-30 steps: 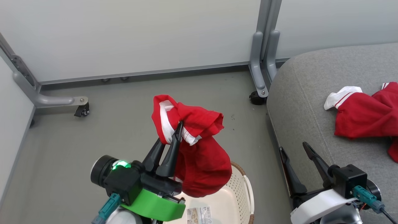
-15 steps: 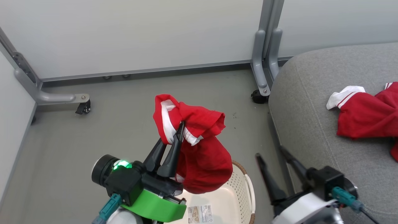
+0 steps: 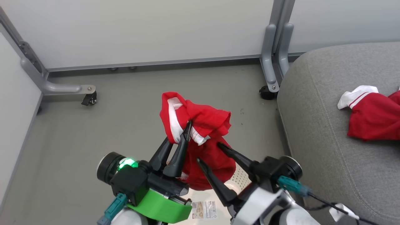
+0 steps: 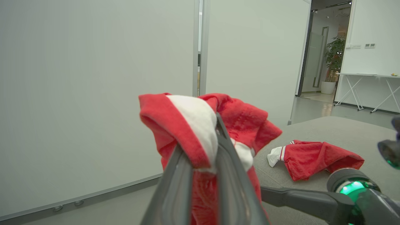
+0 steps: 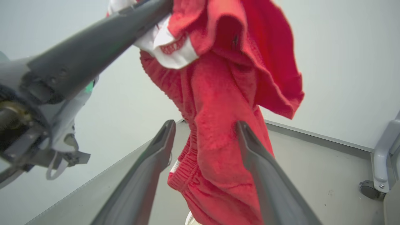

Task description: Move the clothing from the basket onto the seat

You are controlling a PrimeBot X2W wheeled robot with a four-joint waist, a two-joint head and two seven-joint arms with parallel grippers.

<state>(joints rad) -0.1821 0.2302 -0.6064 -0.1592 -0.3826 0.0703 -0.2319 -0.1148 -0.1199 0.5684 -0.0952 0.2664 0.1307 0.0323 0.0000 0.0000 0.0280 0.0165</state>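
The hanging garment (image 3: pixel 200 120), pinched in the left gripper (image 3: pixel 184 131), fills the space above the basket (image 3: pixel 240 178); its lower folds hang between the right gripper's (image 3: pixel 208 152) spread fingers. Bare floor (image 3: pixel 125 106) gives passage ahead, up to the partition panels (image 3: pixel 156 28). A castor leg (image 3: pixel 268 64) of the partition stands just beside the seat (image 3: pixel 315 103) corner, narrowing that gap. The near seat surface lies open, with a second garment (image 3: pixel 372 120) lying further right.
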